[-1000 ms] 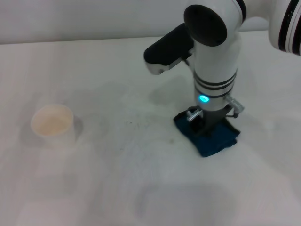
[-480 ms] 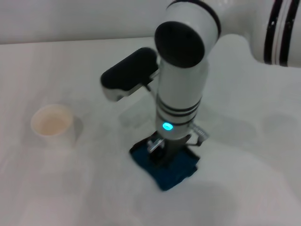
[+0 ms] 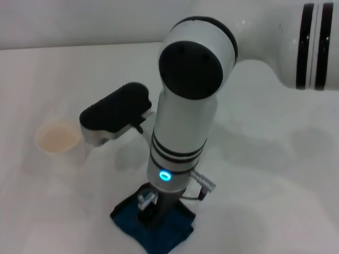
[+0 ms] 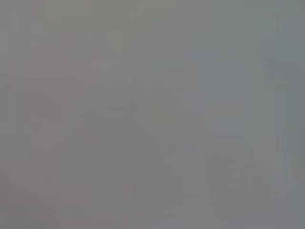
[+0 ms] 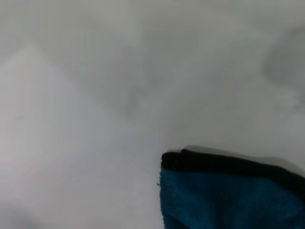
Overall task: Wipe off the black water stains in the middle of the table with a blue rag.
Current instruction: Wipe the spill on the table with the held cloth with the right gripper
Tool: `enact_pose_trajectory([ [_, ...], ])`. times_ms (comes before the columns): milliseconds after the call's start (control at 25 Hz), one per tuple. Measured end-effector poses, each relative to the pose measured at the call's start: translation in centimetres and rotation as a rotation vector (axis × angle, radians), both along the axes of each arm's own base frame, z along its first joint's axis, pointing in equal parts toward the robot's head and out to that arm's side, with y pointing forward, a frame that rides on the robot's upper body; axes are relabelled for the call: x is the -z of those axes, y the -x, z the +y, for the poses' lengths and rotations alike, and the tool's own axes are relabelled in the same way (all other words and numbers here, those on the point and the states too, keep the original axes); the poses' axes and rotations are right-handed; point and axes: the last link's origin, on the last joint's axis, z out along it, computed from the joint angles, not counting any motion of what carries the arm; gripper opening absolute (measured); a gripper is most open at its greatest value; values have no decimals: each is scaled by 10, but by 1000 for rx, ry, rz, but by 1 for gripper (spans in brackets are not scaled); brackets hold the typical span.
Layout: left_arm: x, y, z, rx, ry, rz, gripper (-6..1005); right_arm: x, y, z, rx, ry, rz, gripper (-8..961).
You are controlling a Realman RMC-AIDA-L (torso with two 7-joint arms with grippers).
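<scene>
Head view shows the right claw clamped on the blue rag, pressing it flat against the near worktop so it can scrub; no stain shows.

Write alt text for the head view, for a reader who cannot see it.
The right arm reaches down over the white table, its gripper pressing on a blue rag near the view's bottom edge. A paper cup stands to the left, partly behind the arm's black wrist block. No dark stains are visible, and the left arm is out of view.
</scene>
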Motion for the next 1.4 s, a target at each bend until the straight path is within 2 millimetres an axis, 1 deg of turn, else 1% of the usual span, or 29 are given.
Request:
enact_pose_trajectory([
  [120,0,0,0,1,0,0,880,4,-1,-8,6,29,29,58],
  [200,1,-1,0,1,0,-1,879,6,-4,-10,9,32,31,58],
  [320,1,0,-1,-2,1,-2,879,5,-9,-5,-2,13,16,58],
  [440,1,2,-3,-10,-2,3,879,2,-5,7,-35,-17,2,58],
  [520,1,3,-4,-16,-5,7,879,-4,-3,17,-55,-46,-17,58],
  [640,0,5,-7,-24,-9,8,879,-16,-2,34,-75,-95,-50,57],
  [760,-1,6,-8,-30,-17,6,880,-28,-6,50,-80,-131,-73,57],
  [880,-2,7,-8,-31,-20,7,880,-43,-18,65,-52,-169,-90,64],
  [1040,-4,7,-7,-31,-30,6,880,-64,-45,80,-7,-225,-136,74],
  [1240,-8,6,-4,-27,-48,4,879,-92,-75,92,66,-296,-181,86],
  [1400,-9,4,-1,-22,-47,5,879,-122,-103,96,148,-349,-200,96],
])
